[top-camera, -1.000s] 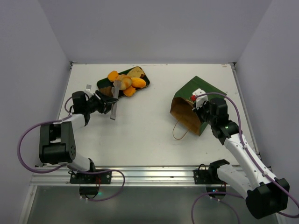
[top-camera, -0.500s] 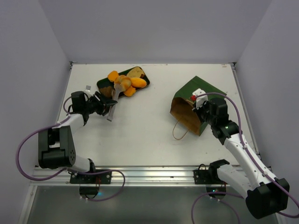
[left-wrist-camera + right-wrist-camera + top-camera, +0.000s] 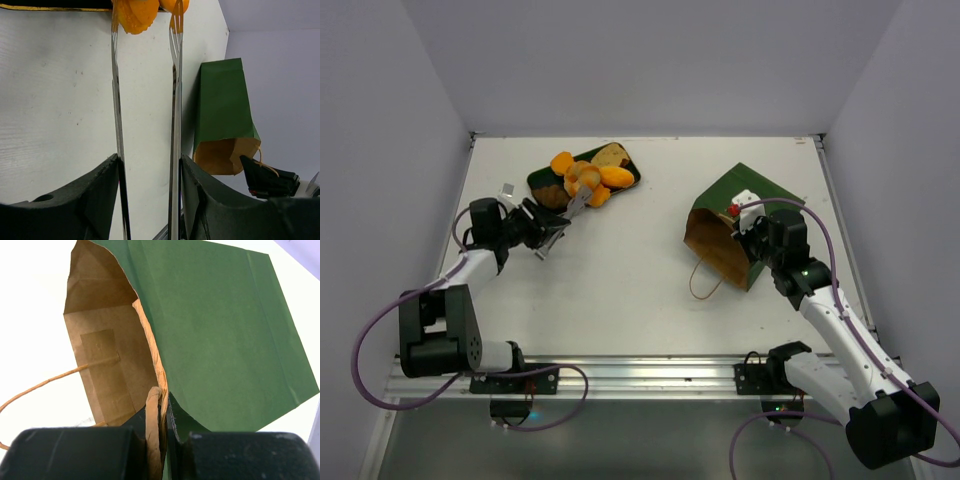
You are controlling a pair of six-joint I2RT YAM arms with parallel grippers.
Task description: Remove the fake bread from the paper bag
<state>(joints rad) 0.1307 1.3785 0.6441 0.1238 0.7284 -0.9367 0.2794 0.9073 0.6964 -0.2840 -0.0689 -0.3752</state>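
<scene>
The dark green paper bag (image 3: 738, 225) lies on its side on the white table (image 3: 630, 290), right of centre, long axis diagonal, brown mouth facing the near-left; the right gripper (image 3: 161, 412) is clamped on its rim. The orange-yellow and tan toy bread pieces (image 3: 588, 176) are heaped on a dark green flat tray (image 3: 536, 181) at the far left. The left gripper holds (image 3: 145, 20) long thin metal tongs, tips apart, beside them.

In the left wrist view the fake bread (image 3: 136, 14) is cut off by the top edge, so only two orange undersides show. In the right wrist view the paper bag (image 3: 225, 335) runs past the top edge, and its near rim vanishes between the right gripper (image 3: 162, 412), whose dark fingers fill the bottom. The string handle (image 3: 45, 385) leaves the frame at left. How deep the bag's inside goes cannot be told.
</scene>
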